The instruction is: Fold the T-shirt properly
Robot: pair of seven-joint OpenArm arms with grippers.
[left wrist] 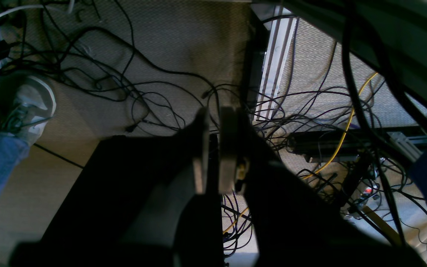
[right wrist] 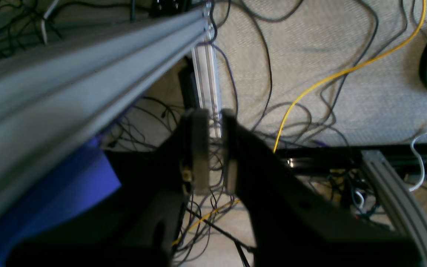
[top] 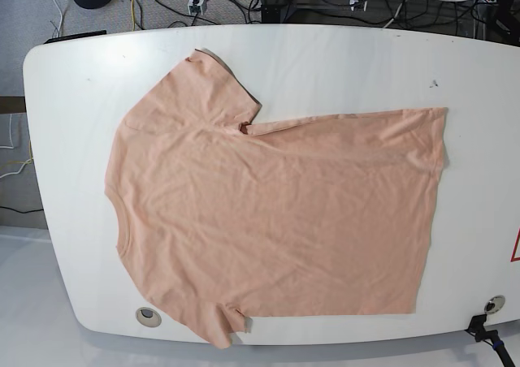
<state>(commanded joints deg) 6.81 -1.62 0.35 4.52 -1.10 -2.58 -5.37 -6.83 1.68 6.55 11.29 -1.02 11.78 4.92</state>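
The peach-pink T-shirt lies spread flat on the white table in the base view, neck to the left, hem to the right, one sleeve at the upper left and one at the bottom. No print shows. Both grippers show in part at the top edge of the base view. My left gripper hangs off the table above the floor, its jaws nearly together and holding nothing. My right gripper also hangs above the floor beside the table frame, its jaws nearly together and holding nothing.
Tangled black cables and a yellow cable cover the carpet under both grippers. A person's shoe and jeans leg are at the left of the left wrist view. An aluminium frame beam crosses the right wrist view.
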